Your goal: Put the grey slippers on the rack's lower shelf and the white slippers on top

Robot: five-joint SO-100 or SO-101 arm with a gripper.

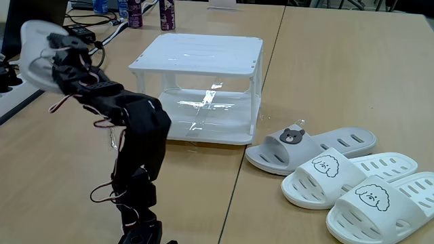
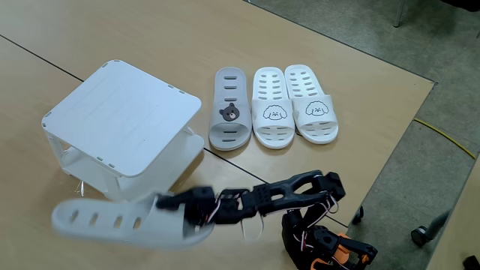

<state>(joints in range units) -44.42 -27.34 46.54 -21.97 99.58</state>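
Observation:
My gripper is shut on one grey slipper, held in the air in front of the rack. In a fixed view the held slipper lies sideways just below the rack's open side. The other grey slipper, with its bear badge, lies on the table beside the rack. Next to it lie the two white slippers, side by side, the second one outermost. The top and the lower shelf are bare.
Bottles and cables stand at the table's far edge behind the rack. A power strip lies at the left. The arm's base sits near the table edge, with floor and a yellow cable beyond.

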